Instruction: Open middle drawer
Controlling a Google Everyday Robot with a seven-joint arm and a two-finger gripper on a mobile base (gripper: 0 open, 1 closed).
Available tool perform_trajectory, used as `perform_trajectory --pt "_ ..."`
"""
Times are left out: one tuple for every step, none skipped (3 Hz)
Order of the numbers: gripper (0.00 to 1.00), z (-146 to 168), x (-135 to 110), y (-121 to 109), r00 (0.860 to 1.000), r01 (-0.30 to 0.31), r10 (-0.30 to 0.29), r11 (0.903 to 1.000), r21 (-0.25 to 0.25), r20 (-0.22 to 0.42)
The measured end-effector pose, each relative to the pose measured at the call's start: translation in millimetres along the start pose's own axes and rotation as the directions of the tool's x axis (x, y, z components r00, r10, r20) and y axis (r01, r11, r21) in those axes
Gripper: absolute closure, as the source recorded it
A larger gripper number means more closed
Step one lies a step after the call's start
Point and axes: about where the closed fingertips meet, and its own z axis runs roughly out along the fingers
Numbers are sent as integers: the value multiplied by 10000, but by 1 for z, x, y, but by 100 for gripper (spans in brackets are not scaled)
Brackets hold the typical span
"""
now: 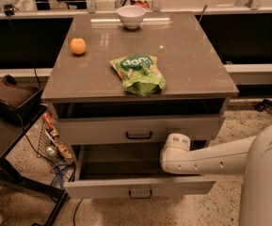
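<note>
The middle drawer (102, 187) is pulled well out of the grey cabinet. Its flat front with a small black bar handle (140, 192) faces me, and its plain grey inside shows behind it. My white arm reaches in from the right. Its gripper end (173, 150) sits over the right part of the open drawer, just under the drawer above. The gripper is apart from the handle, up and to its right.
The upper drawer (139, 129) with its own black handle is slightly out, with a dark gap above it. On the cabinet top (192, 65) lie a green snack bag (139, 73), an orange (77, 46) and a white bowl (131, 16). A black stand (13, 126) and a wire rack (53, 140) are at the left.
</note>
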Motion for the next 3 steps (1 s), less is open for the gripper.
perform_trajectory --pt "100 7 6 19 9998 -168 174 9989 -443 138" --pt "100 -7 25 59 9992 -389 398 9920 -1204 46" --pt "100 -9 30 67 9989 -456 461 9889 -1413 4"
